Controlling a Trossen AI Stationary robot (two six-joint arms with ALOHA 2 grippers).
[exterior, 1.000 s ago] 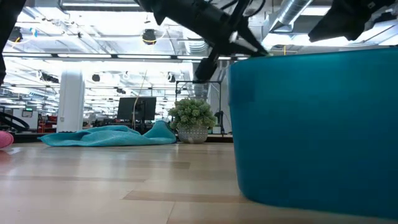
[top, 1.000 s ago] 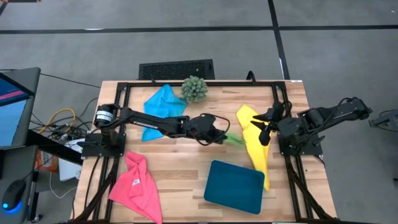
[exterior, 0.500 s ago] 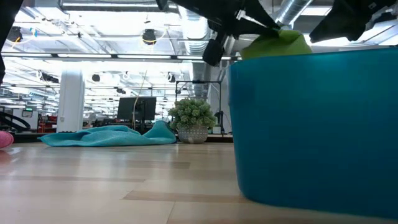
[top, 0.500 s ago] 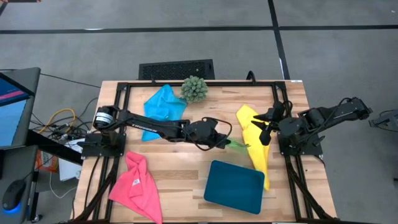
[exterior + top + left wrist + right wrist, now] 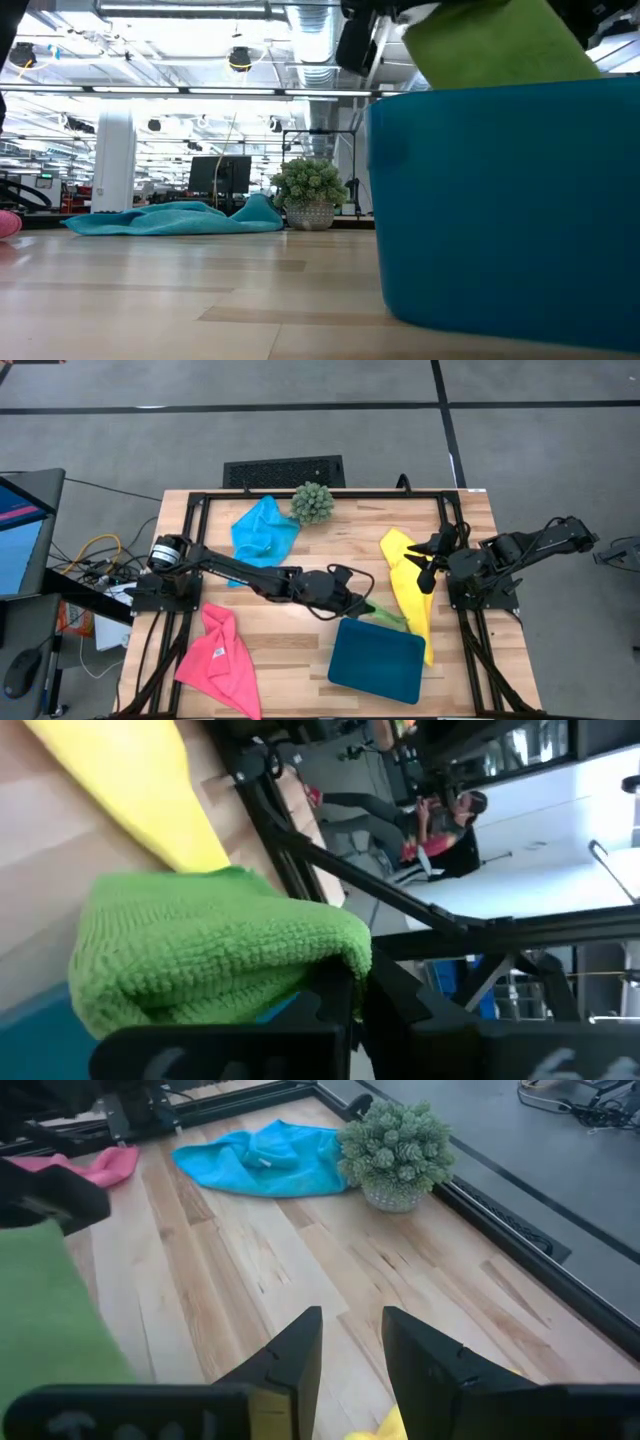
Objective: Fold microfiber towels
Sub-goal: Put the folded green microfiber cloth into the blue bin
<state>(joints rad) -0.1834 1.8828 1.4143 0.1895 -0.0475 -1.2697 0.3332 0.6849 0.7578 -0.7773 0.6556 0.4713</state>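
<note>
Left jaws clamped on the folded lime green towel (image 5: 385, 616) beside the teal tray's (image 5: 378, 661) far rim; right jaws part-open, idle; could unfold if released early.

Four microfiber towels: one held aloft, three on the table.

Lime green towel (image 5: 383, 614): folded into a flat piece, clamped in the left gripper (image 5: 360, 605), held above the table at the far edge of the teal tray (image 5: 378, 660); the looped weave shows close up in the left wrist view (image 5: 215, 955). Yellow towel (image 5: 410, 595): a long crumpled strip on the right side, running from mid-table down past the tray's right edge. Sky blue towel (image 5: 262, 530): rumpled, flat on the far left part of the table, just beside the spiky plant (image 5: 313, 503). Hot pink towel (image 5: 220, 655): crumpled heap at the near left corner, one part hanging over the table edge.
</note>
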